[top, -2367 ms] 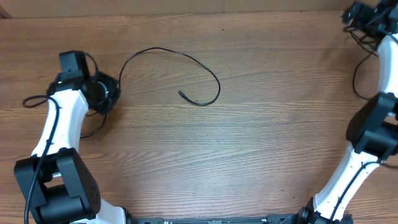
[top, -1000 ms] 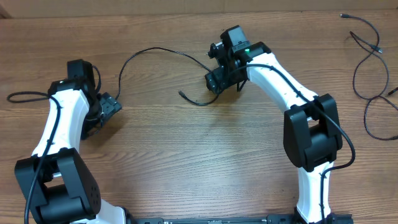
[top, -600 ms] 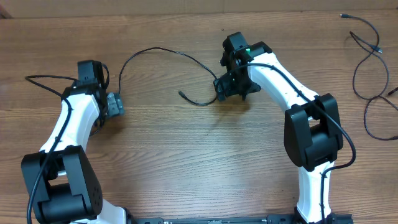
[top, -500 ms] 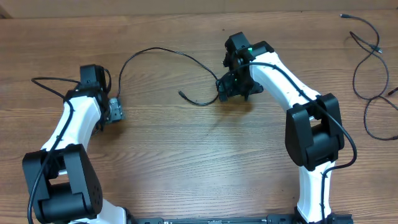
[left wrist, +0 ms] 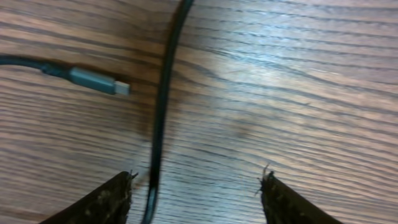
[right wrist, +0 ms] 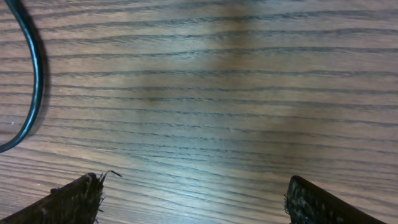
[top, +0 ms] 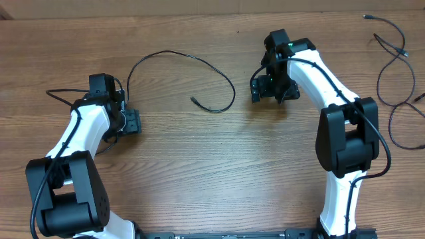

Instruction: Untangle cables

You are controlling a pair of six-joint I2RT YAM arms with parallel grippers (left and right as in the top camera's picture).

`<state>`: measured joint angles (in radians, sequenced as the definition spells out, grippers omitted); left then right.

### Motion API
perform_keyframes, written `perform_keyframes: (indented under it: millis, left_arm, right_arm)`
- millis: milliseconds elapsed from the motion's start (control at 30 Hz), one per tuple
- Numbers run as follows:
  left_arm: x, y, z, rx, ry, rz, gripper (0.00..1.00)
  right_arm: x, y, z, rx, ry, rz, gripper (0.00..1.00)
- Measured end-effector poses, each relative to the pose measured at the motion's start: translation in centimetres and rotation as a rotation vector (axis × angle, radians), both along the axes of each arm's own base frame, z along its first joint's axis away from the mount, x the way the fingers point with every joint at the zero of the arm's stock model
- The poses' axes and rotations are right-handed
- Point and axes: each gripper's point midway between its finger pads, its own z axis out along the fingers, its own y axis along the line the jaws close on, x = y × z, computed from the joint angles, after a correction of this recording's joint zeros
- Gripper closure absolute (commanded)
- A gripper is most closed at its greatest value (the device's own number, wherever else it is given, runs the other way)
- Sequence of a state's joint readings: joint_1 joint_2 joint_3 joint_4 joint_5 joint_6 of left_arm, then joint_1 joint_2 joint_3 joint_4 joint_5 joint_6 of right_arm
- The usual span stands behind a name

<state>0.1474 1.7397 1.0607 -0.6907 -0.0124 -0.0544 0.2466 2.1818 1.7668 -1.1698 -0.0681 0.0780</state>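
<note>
One thin black cable (top: 199, 61) lies in an open loop on the wooden table (top: 212, 166), its plug end (top: 193, 100) near the middle. More cables (top: 392, 73) lie at the far right. My left gripper (top: 130, 123) is low over the table below the loop's left end. In the left wrist view its jaws (left wrist: 196, 180) stand apart, with a black strand (left wrist: 163, 106) running between them close to the left finger, not pinched, and a grey plug (left wrist: 99, 81) lying to the left. My right gripper (top: 271, 89) (right wrist: 196, 180) is open over bare wood, right of the loop (right wrist: 34, 74).
A thin black strand (top: 58, 94) trails left of the left arm (top: 80, 133). The right arm (top: 332, 99) reaches in from the bottom right. The table's far edge (top: 199, 13) runs along the top.
The right gripper has moved left and nearer, toward the loop's right side. The left gripper has slid nearer, and its jaws have opened. The loop has not moved.
</note>
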Motion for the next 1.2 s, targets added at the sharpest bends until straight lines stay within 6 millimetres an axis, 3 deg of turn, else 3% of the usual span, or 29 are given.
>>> perform_keyframes:
  millis: [100,167,200,333,500,633,767,833,933,1067,1100,1200]
  left_arm:
    - [-0.1,0.4,0.0,0.025,0.004,0.006,0.62]
    - [-0.3,0.5,0.0,0.027,0.011,0.027,0.88]
    - [-0.4,0.5,0.0,0.024,0.017,0.035,0.96]
    - [-0.2,-0.3,-0.1,-0.038,0.006,0.111,0.96]
    - [3.2,-2.8,0.9,-0.252,-0.130,0.286,0.96]
    - [6.6,-5.6,3.1,-0.553,-0.214,0.537,0.96]
    - [8.2,-8.5,5.6,-0.866,-0.157,0.771,0.95]
    - [9.1,-10.0,7.2,-1.009,-0.122,0.820,0.86]
    - [10.2,-12.3,9.9,-1.175,-0.095,0.810,0.59]
    - [10.4,-13.6,10.1,-1.184,-0.079,0.815,0.05]
    - [10.3,-13.7,9.7,-1.160,-0.085,0.821,0.00]
    - [9.6,-12.7,7.6,-1.032,-0.103,0.861,0.00]
  right_arm:
    - [0.0,0.0,0.0,0.005,0.002,-0.003,0.07]
    - [0.0,0.0,0.0,0.007,0.002,-0.004,0.07]
    - [0.0,0.0,0.0,0.009,0.003,-0.003,0.07]
    - [-0.1,0.3,0.0,0.022,0.006,-0.002,0.06]
    - [-0.1,0.9,0.1,0.058,0.011,-0.001,0.02]
    - [-0.3,1.7,0.3,0.107,0.020,0.002,0.00]
    - [0.0,2.3,0.4,0.140,0.011,0.004,0.00]
    - [0.1,2.4,0.4,0.148,0.009,0.005,0.00]
    - [0.1,2.6,0.5,0.160,0.006,0.006,0.00]
    - [0.1,2.9,0.6,0.176,0.011,0.007,0.00]
    - [0.1,3.0,0.6,0.179,0.011,0.007,0.00]
    - [0.0,3.1,0.6,0.185,0.014,0.008,0.00]
